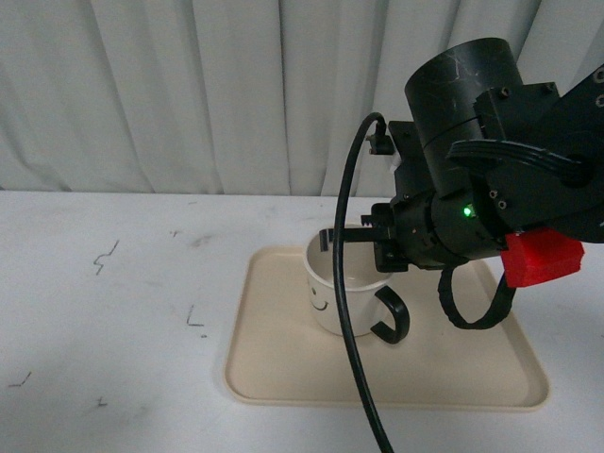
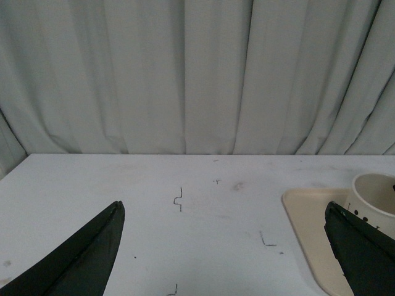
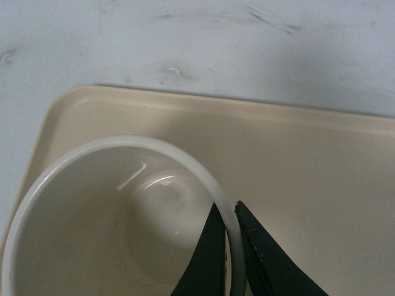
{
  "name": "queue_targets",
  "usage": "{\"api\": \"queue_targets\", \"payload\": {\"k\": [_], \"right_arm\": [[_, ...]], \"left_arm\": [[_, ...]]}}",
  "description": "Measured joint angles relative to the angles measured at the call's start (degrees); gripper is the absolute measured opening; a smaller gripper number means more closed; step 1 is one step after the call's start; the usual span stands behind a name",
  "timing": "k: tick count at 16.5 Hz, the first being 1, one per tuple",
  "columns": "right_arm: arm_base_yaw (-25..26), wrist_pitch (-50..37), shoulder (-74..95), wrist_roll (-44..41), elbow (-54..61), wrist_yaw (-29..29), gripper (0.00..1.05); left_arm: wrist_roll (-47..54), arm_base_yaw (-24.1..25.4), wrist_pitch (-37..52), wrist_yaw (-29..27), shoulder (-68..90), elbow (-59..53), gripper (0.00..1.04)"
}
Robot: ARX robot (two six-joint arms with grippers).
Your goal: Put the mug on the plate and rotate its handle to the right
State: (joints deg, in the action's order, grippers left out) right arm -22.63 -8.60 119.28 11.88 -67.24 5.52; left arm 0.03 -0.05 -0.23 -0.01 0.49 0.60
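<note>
Cream-white round mug (image 1: 363, 302) with a smiley face stood on the beige rectangular plastic tray (image 1: 453, 363), black loop handle (image 1: 394, 321) angled right and toward the robot. Right gripper (image 3: 228, 206) had jaws clamped across its rim, probably to turn it; left gripper (image 2: 222, 206) hovered over the white surface (image 2: 123, 179), jaws apart

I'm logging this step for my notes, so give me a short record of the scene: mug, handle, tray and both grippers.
mug: upright on the tray, left of its middle
handle: points right and somewhat toward the camera
tray: beige, flat on the white table
right gripper: shut on the mug's rim, one finger inside, one outside
left gripper: open, over the table beside the tray, holding nothing
</note>
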Motion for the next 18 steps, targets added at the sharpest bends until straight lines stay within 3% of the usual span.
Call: {"api": "queue_targets", "payload": {"k": [7, 9, 13, 18], "right_arm": [[7.45, -6.27, -9.20, -32.20, 9.84, -14.45, 0.04], [8.48, -5.75, -8.81, -38.86, 10.45, -16.22, 0.04], [8.72, -10.14, -7.98, -42.47, 11.67, -20.72, 0.04], [8.15, -2.34, -8.90, -46.45, 12.44, -33.42, 0.04]], "left_arm": [[0.00, 0.00, 0.00, 0.00, 0.00, 0.00, 0.98], [0.00, 0.00, 0.02, 0.00, 0.00, 0.00, 0.98], [0.00, 0.00, 0.00, 0.00, 0.00, 0.00, 0.98], [0.00, 0.00, 0.02, 0.00, 0.00, 0.00, 0.98]]}}
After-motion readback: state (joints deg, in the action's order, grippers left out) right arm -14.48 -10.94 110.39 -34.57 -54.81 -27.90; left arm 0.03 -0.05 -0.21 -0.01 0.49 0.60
